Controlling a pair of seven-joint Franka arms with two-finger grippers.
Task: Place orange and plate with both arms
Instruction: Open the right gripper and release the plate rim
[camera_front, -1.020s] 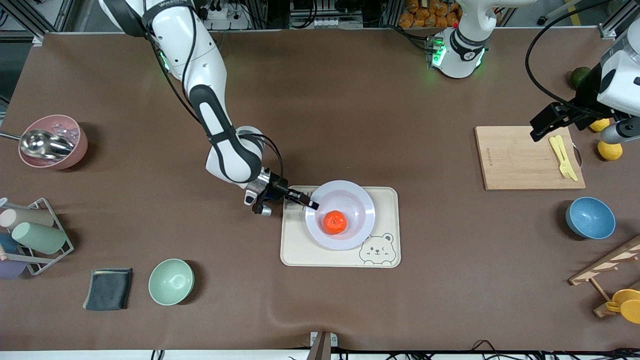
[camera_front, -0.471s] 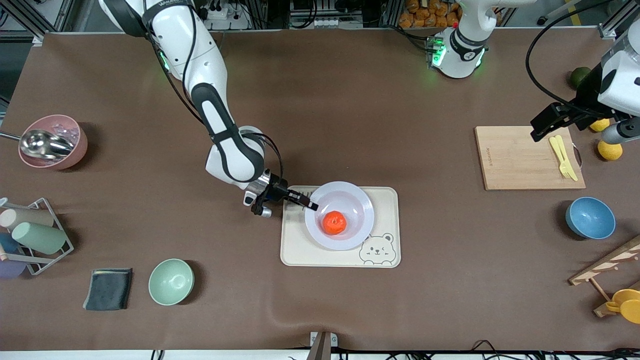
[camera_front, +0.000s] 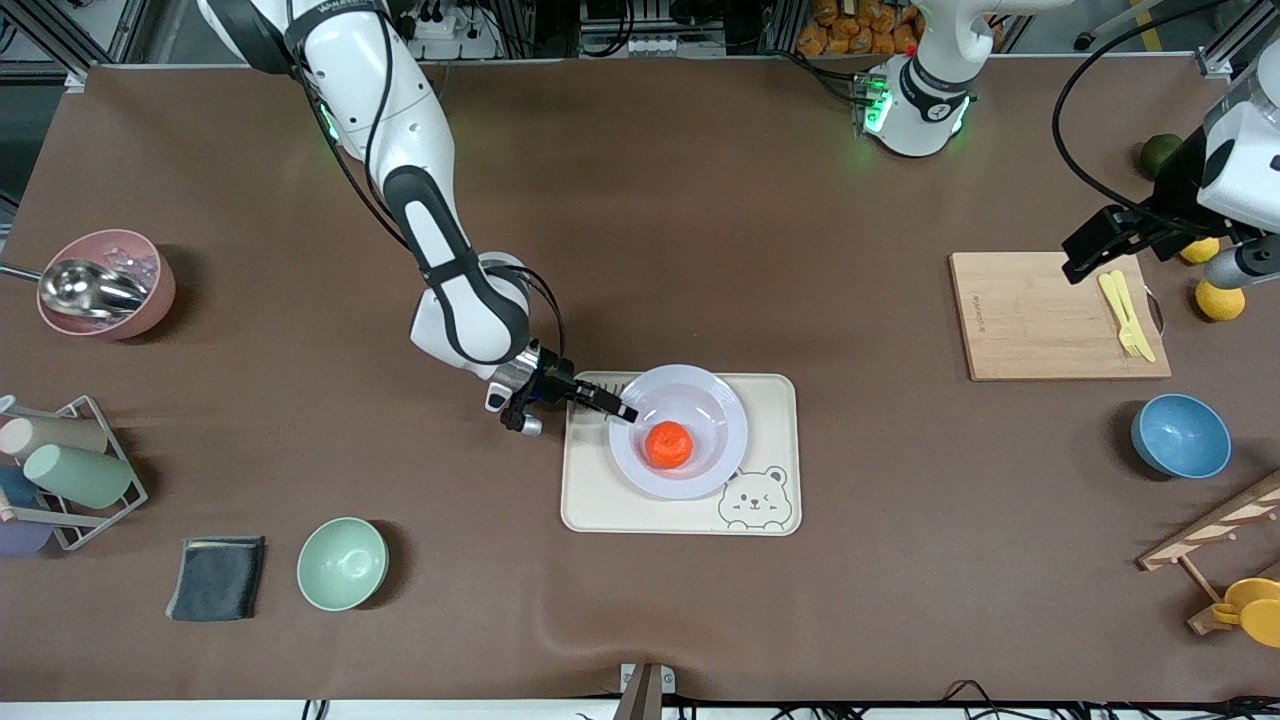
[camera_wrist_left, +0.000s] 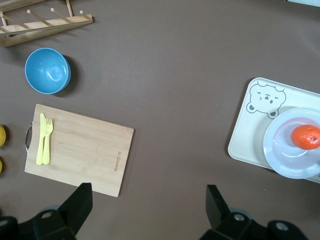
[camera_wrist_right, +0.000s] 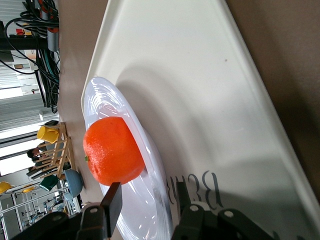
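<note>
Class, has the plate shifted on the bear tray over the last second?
Yes, slightly. The plate slid toward the right arm's end of the tray, away from its bear print.

A wide tabletop (camera_front: 700, 200) covered in a matte brown mat filled the scene under even indoor light. Along its upper edge in the front view stood aluminium framing (camera_front: 60, 30), tangled black cables (camera_front: 460, 25) and a power strip (camera_front: 440, 40). A crate of orange items (camera_front: 860, 25) sat off the tabletop there. A pale floor strip (camera_front: 150, 710) edged the nearest side.
</note>
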